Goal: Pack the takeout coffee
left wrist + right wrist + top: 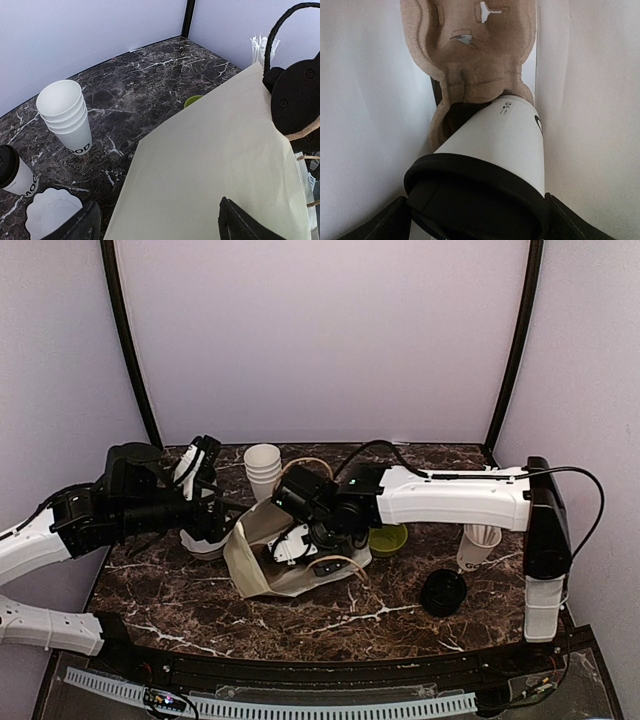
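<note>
The surface (pixel 330 615) is dark brown marble veined white, beside a cream paper bag (pixel 215 165), a white, black-lidded takeout coffee cup (pixel 495 145) and a lime-green bowl (pixel 388 538).

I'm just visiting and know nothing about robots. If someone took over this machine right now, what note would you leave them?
Left gripper: open, poised over the paper bag, clamping nothing visible.
Right gripper: inside the bag, fingers wide on either side of a lidded coffee cup; whether it grips is unclear.
That cup appears tipped over, not seated in the pulp carrier inside the bag.
A second lidded cup stands on the table, near the stack of empty cups.
Done: one coffee in the bag.
Left: close the right gripper on the tipped cup and set it upright in the carrier, then probably pack the second cup.
</note>
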You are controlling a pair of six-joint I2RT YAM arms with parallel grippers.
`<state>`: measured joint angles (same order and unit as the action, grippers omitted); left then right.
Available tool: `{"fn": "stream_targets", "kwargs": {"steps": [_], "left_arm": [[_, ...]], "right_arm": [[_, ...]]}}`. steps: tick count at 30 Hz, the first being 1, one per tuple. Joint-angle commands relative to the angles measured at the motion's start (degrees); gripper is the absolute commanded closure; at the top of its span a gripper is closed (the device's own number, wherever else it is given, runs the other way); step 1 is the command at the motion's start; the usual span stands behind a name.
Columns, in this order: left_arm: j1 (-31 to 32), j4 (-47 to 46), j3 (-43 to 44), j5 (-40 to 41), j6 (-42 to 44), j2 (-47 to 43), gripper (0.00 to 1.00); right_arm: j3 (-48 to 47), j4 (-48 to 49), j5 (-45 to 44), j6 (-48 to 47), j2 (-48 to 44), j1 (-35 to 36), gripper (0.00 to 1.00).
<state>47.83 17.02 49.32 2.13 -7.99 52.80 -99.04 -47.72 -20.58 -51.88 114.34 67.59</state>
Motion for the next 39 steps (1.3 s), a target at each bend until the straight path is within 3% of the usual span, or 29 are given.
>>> {"fn": "stream_targets", "kwargs": {"steps": [1,4,10,30,39], "left_arm": [[-0.3,0.8,1.6,-0.8,-0.3,-1.1,0.16],[-0.3,1.6,2.2,-0.4,-0.2,-1.6,0.16],[-0.3,2.7,3.0,0.6,0.1,-2.8,0.16],[-0.3,5.2,7.1,-9.1,-0.1,-4.5,0.18],[-0.2,5.2,6.9,-12.7,-1.6,-3.5,0.21]], "right_arm": [[-1.5,-2.6,1.4,1.0,2.4,-1.0,0.2],[-2.6,-4.0,2.2,1.4,2.5,-1.1,0.32],[-7.0,-8.4,2.7,2.1,1.6,-0.8,0.41],[-21.3,-23.9,11.7,4.6,-1.9,1.2,0.49],[-23.0,-23.6,13.6,4.8,-2.8,-0.2,0.54]]}}
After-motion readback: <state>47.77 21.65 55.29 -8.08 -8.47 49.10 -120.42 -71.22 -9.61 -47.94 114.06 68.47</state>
